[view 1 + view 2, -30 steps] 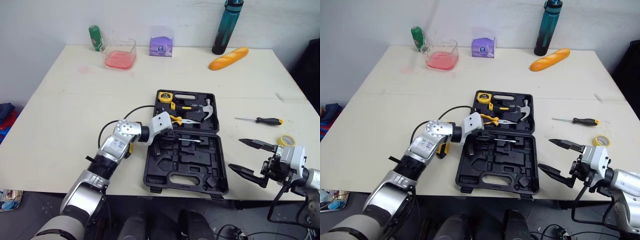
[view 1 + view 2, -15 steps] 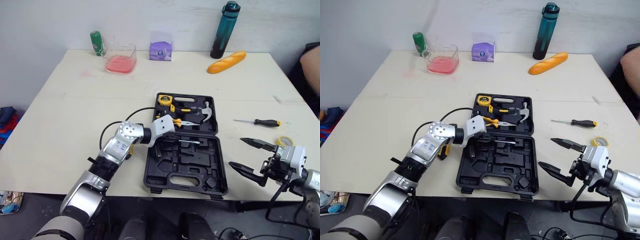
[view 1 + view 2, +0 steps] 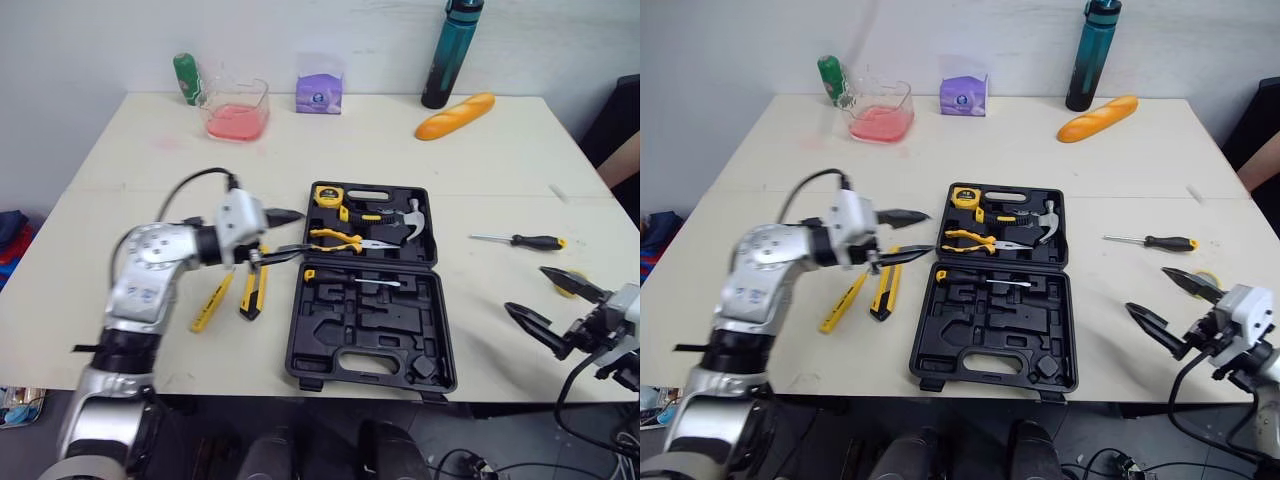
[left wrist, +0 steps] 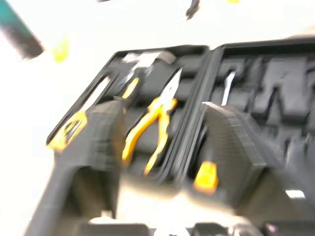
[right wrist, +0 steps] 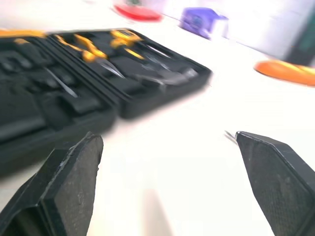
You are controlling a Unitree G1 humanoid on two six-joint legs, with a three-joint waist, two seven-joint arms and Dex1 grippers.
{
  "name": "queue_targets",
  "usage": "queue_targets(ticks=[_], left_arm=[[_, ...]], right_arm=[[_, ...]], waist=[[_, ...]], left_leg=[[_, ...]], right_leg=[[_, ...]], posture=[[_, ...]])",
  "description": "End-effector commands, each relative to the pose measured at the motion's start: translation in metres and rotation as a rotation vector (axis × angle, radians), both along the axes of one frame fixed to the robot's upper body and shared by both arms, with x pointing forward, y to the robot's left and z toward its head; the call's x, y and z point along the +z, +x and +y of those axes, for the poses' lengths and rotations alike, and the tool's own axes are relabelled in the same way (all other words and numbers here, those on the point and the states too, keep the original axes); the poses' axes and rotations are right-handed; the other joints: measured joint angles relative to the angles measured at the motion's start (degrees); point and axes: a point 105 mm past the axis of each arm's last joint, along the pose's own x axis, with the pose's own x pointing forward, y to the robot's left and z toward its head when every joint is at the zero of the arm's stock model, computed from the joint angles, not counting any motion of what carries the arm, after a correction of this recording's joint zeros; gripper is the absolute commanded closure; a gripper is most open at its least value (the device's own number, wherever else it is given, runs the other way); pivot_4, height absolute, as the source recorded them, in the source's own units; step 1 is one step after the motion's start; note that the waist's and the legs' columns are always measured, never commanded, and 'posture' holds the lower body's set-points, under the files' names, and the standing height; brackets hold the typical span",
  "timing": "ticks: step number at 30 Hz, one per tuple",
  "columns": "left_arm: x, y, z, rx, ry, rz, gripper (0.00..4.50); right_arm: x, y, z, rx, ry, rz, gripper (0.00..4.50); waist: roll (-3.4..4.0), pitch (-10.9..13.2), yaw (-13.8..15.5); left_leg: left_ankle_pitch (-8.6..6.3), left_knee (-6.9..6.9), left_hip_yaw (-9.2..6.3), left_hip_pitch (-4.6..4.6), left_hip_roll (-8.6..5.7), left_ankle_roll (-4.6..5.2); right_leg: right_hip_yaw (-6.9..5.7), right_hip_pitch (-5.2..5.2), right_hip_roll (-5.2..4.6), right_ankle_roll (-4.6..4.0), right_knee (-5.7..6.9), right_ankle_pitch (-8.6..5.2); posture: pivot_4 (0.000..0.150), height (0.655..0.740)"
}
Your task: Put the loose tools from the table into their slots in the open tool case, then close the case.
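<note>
A cream rectangular table (image 3: 130, 180) fills the frame. At its centre lies the open black plastic tool case (image 3: 330, 325); several slots in the half nearer the bottom of the frame look unfilled.

The left gripper (image 3: 285, 232) hovers at centre left, just beside the case's left edge, its fingers spread apart and empty. The right gripper (image 3: 548, 303), at lower right, is likewise spread wide and holds nothing.

Just below the left gripper, a yellow-and-black utility knife (image 3: 252, 288) lies nearly vertical in the frame. Beside it, a slim yellow tool (image 3: 211, 302) slants from lower left to upper right. The likely step is picking one up, which calls for turning the fingers across its long axis and pinching mid-length.

At centre right, a black-and-yellow-handled screwdriver (image 3: 520, 241) lies horizontal, its tip pointing left towards the case.
</note>
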Motion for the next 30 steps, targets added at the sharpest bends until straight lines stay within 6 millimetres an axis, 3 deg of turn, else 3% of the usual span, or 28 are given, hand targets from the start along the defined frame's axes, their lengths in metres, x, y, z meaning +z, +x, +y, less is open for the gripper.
queue_targets(ticks=[1, 6, 12, 16, 20, 24, 30], left_arm=[[0.015, -0.007, 0.044, 0.161, -0.056, -0.020, 0.03], [-0.002, -0.049, 0.134, 0.532, -0.062, 0.010, 0.03], [-0.016, -0.090, 0.197, 0.846, -0.101, 0.019, 0.03], [-0.038, -0.132, 0.241, 1.061, -0.114, 0.063, 0.03], [-0.048, -0.150, 0.260, 1.176, -0.145, 0.070, 0.03], [-0.053, -0.153, 0.264, 1.208, -0.187, 0.080, 0.03], [-0.045, -0.126, 0.250, 1.124, -0.168, 0.061, 0.03]], right_arm=[[0.015, -0.007, -0.040, -0.147, -0.048, -0.062, 0.00], [0.015, -0.029, -0.112, -0.445, -0.053, -0.050, 0.00], [0.000, -0.048, -0.141, -0.592, -0.054, 0.001, 0.00], [-0.007, -0.065, -0.159, -0.717, -0.027, 0.030, 0.00], [-0.010, -0.076, -0.170, -0.792, -0.002, 0.039, 0.00], [-0.013, -0.085, -0.178, -0.851, 0.013, 0.050, 0.00], [-0.004, -0.071, -0.175, -0.835, 0.019, 0.006, 0.00]], waist=[[-0.08, 0.24, -0.10], [0.12, 0.44, -1.24], [-0.08, 0.56, -1.12], [-0.01, 0.56, -1.31], [0.07, 0.58, -1.32], [0.07, 0.58, -1.08], [0.07, 0.57, -1.26]], left_leg=[[0.00, 0.00, 0.02, 0.01, 0.00, 0.03], [-0.08, -0.28, 0.13, 0.08, -0.04, 0.05], [-0.02, -0.74, 0.20, 0.20, 0.00, -0.07], [-0.15, -0.74, 0.24, 0.28, -0.08, -0.30], [-0.17, -0.75, 0.24, 0.29, -0.06, -0.30], [-0.25, -0.75, 0.24, 0.29, -0.06, -0.16], [-0.20, -0.76, 0.27, 0.27, -0.07, -0.31]], right_leg=[[0.01, -0.01, 0.00, 0.01, 0.00, 0.00], [0.31, -0.11, -0.19, 0.02, -0.06, 0.01], [0.24, -0.11, -0.16, -0.08, -0.32, -0.04], [0.31, -0.12, -0.33, -0.06, -0.22, -0.03], [0.33, -0.15, -0.37, -0.08, -0.20, -0.04], [0.32, -0.17, -0.41, -0.10, -0.19, -0.05], [0.33, -0.18, -0.42, -0.09, -0.19, -0.04]], posture=[[0.150, 0.7349], [0.150, 0.7349], [0.150, 0.7349], [0.150, 0.7349], [0.150, 0.7349], [0.150, 0.7349], [0.150, 0.7349]])
